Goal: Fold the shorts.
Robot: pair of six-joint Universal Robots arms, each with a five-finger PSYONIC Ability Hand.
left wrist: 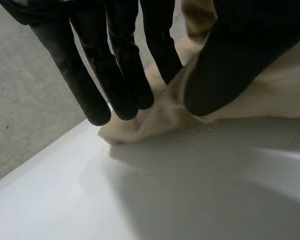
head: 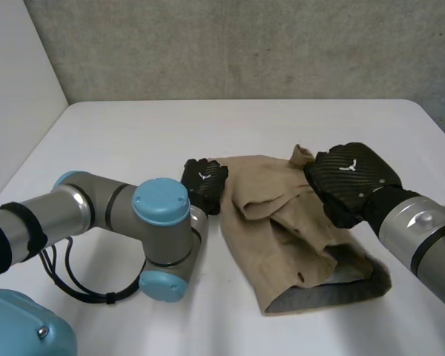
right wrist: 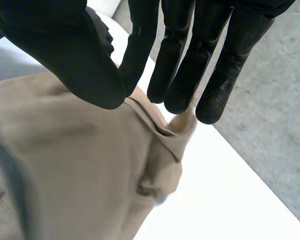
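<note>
shorts [head: 282, 245] far edge (partly) hidden

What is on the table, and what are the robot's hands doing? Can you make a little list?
thing: tan shorts, rumpled, lying on the white table
left hand: at the shorts' far corner on the robot's left, cloth pinched between thumb and fingers
right hand: at the far corner on the robot's right, where a bit of cloth sticks up
fold: not neat yet; grey inside shows along the near edge
</note>
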